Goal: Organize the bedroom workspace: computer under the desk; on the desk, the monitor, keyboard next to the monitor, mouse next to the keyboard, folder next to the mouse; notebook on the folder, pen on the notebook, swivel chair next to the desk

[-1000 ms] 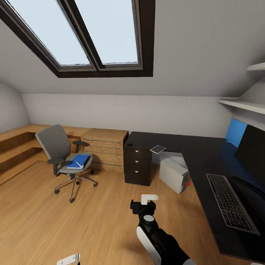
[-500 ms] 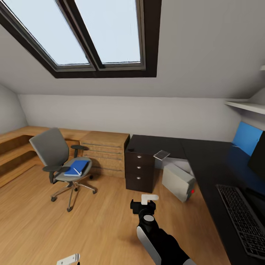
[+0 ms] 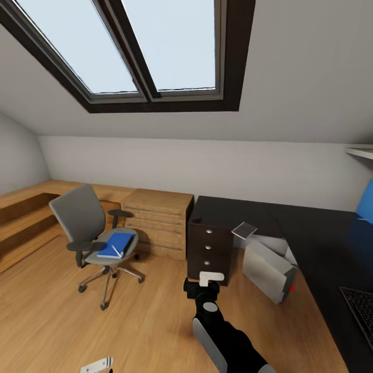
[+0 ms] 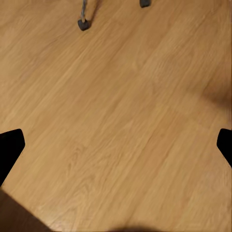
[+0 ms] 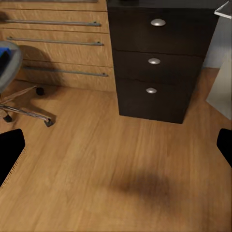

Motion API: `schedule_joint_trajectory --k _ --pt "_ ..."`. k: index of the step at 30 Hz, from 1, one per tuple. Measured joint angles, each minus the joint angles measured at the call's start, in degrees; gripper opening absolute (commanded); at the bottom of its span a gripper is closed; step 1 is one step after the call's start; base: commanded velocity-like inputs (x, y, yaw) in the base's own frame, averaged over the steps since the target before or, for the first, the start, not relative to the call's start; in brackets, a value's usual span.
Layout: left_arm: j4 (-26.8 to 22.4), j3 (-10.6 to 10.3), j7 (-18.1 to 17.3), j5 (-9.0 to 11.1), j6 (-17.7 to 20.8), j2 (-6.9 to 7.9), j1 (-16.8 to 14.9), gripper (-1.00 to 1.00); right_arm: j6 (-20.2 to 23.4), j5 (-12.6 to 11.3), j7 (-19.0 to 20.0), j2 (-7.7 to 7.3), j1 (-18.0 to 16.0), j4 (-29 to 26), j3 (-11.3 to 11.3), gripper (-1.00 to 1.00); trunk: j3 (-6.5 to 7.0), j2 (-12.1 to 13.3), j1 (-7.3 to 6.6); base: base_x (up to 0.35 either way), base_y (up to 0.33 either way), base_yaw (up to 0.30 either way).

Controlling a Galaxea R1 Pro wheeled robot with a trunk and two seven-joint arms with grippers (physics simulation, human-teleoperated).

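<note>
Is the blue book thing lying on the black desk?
No, the bright blue flat folder lies on the seat of the grey swivel chair, away from the desk.

My oak plank floor [image 3: 62,321] carries the swivel chair [image 3: 96,233], whose seat holds the blue folder [image 3: 116,244]. The computer [image 3: 269,269] stands on the floor under the glossy black surface [image 3: 321,233], where the keyboard [image 3: 362,311] lies.

Head view high, facing desk [image 3: 311,228] corner, right wrist near its drawers [image 5: 153,62] — left wrist floor-facing
</note>
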Motion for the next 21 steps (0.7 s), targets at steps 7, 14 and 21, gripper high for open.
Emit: schedule_joint_trajectory --k 7,14,21 --pt "0.0 0.0 0.0 0.0 0.0 -0.04 0.0 1.0 -0.1 0.0 0.3 -0.19 0.0 -0.2 -0.1 1.0 1.27 2.8 -1.54 0.347 0.089 0.003" --pt "0.0 0.0 0.0 0.0 0.0 -0.04 0.0 1.0 -0.1 0.0 -0.1 -0.28 0.1 -2.6 -0.2 1.0 2.48 5.6 -3.08 0.347 0.088 0.0" --pt "0.0 -0.1 0.0 -0.1 0.0 -0.05 0.0 1.0 0.1 -0.3 -0.2 -0.3 0.2 -4.3 -0.2 1.0 3.69 8.4 -4.61 0.347 0.088 0.0"
